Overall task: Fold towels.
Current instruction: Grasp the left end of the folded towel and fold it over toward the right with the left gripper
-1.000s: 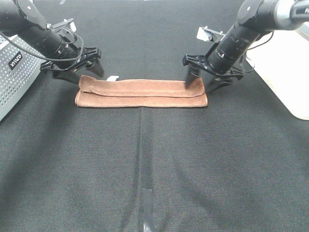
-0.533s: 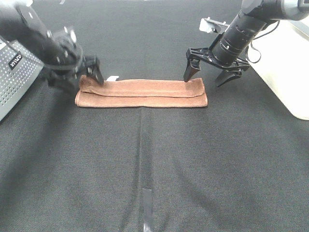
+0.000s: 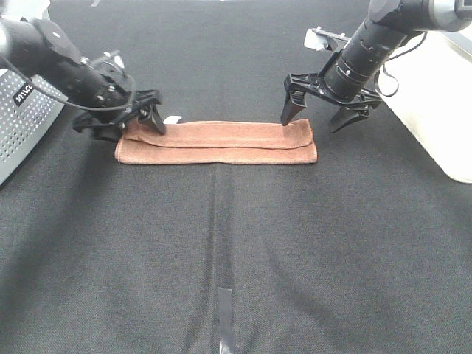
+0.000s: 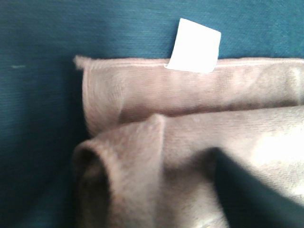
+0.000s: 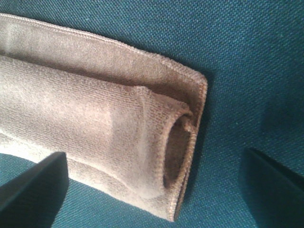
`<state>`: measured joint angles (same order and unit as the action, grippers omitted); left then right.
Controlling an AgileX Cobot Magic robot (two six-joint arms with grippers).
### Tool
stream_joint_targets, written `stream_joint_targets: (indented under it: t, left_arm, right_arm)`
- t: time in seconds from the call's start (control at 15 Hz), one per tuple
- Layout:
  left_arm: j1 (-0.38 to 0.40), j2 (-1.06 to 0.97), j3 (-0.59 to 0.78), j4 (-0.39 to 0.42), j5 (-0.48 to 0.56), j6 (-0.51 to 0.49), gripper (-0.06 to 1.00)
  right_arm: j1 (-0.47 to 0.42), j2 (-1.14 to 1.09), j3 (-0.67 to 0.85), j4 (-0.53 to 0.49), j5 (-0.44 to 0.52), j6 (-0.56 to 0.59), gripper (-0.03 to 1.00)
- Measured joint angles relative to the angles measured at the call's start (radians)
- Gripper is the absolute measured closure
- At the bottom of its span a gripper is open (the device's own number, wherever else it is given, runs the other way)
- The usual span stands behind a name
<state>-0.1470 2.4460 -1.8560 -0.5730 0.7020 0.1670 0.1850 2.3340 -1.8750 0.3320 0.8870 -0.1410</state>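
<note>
The reddish-brown towel (image 3: 215, 142) lies folded into a long narrow strip across the black table, with its white tag (image 3: 172, 119) at the far left corner. My left gripper (image 3: 130, 125) is open and low over the towel's left end, with one finger on the cloth and the other just off its end. The left wrist view shows the towel (image 4: 190, 123), the tag (image 4: 194, 45) and one dark finger (image 4: 251, 194) over the cloth. My right gripper (image 3: 313, 122) is open and hangs above the towel's right end. In the right wrist view the rolled end of the towel (image 5: 95, 118) lies between the fingers (image 5: 33, 185).
A grey perforated basket (image 3: 22, 118) stands at the left edge, close behind my left arm. A white bin (image 3: 435, 103) stands at the right edge beside my right arm. A strip of grey tape (image 3: 225, 317) lies on the table near the front.
My left gripper has come down and in onto the towel's left end. My right gripper lifted off the right end, then held still. The towel has not moved.
</note>
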Motion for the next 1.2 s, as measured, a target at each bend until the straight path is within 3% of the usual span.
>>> stream_joint_targets:
  t: [0.13,0.2,0.4,0.67,0.8,1.0,1.2]
  left_arm:
    - [-0.003,0.006,0.0,0.0,0.007,0.0,0.74]
    - [-0.003,0.004,0.0,0.013,0.014,0.0,0.85]
    - [-0.004,-0.016,-0.002,0.072,0.052,0.0,0.86]
    - [-0.004,-0.115,-0.024,0.248,0.115,0.0,0.86]
    - [-0.004,-0.16,-0.03,0.272,0.144,-0.01,0.86]
    - [-0.013,-0.175,-0.067,0.222,0.206,-0.079,0.86]
    - [-0.06,-0.175,-0.07,0.042,0.202,-0.091,0.86]
  right_arm:
    - [0.0,0.0,0.0,0.0,0.0,0.0,0.06]
    - [0.0,0.0,0.0,0.0,0.0,0.0,0.06]
    - [0.0,0.0,0.0,0.0,0.0,0.002,0.06]
    - [0.0,0.0,0.0,-0.002,0.001,0.026,0.06]
    - [0.0,0.0,0.0,-0.002,0.002,0.026,0.06]
    - [0.0,0.0,0.0,-0.002,0.022,0.027,0.06]
    - [0.0,0.0,0.0,-0.002,0.036,0.027,0.06]
